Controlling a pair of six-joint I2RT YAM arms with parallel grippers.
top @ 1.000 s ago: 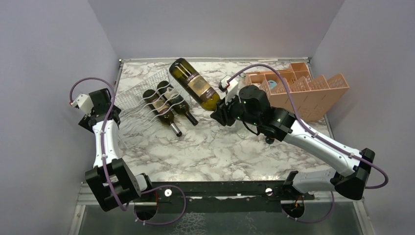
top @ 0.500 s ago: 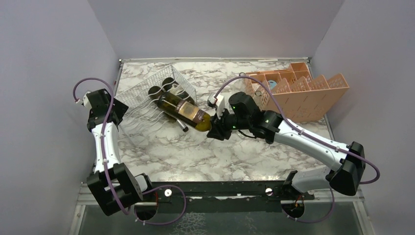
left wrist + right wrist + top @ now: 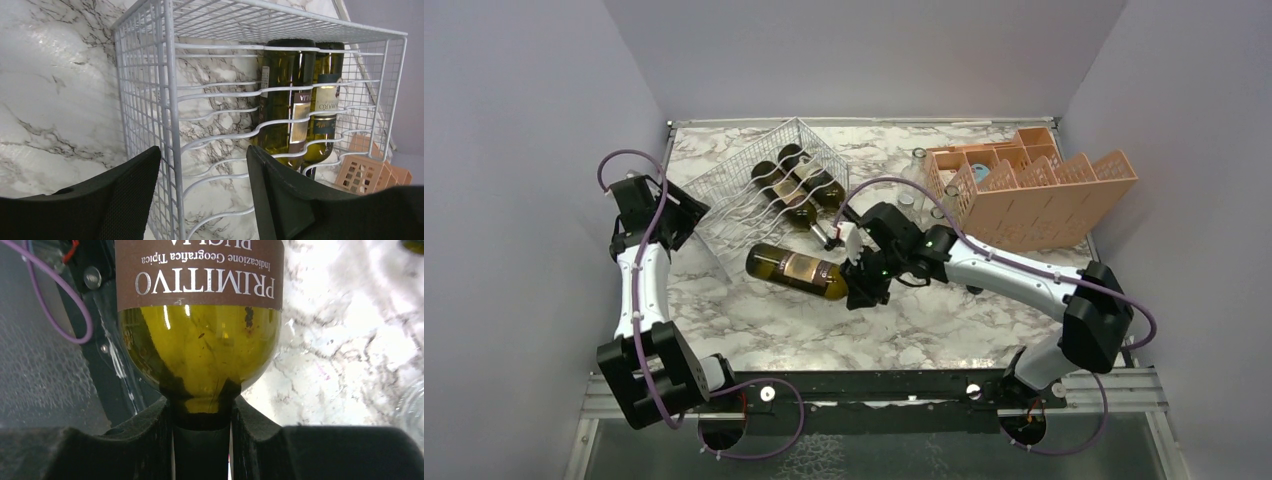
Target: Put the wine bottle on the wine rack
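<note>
The wine bottle [image 3: 789, 267] is green with a brown label. It hangs nearly level, just in front of the wine rack, with its base pointing left. My right gripper [image 3: 854, 287] is shut on its neck, and the right wrist view shows the bottle's shoulder [image 3: 200, 340] above my right gripper [image 3: 201, 410]. The wine rack [image 3: 744, 175] is white wire, with two bottles [image 3: 776, 190] in its right cradles. My left gripper [image 3: 679, 215] is at its left side. In the left wrist view my left gripper [image 3: 205, 150] is part open around the rack's corner post [image 3: 172, 100].
An orange plastic crate [image 3: 1034, 185] with dividers stands at the back right, and its corner shows behind the rack [image 3: 367, 172]. Small clear glasses [image 3: 919, 155] stand beside the crate. The rack's left cradles [image 3: 220, 125] hold nothing. Grey walls close in on both sides.
The left gripper closed in on the rack and shifted it to the right and a little toward the back. The right arm brought the bottle down and forward, from above the rack to low in front of it.
</note>
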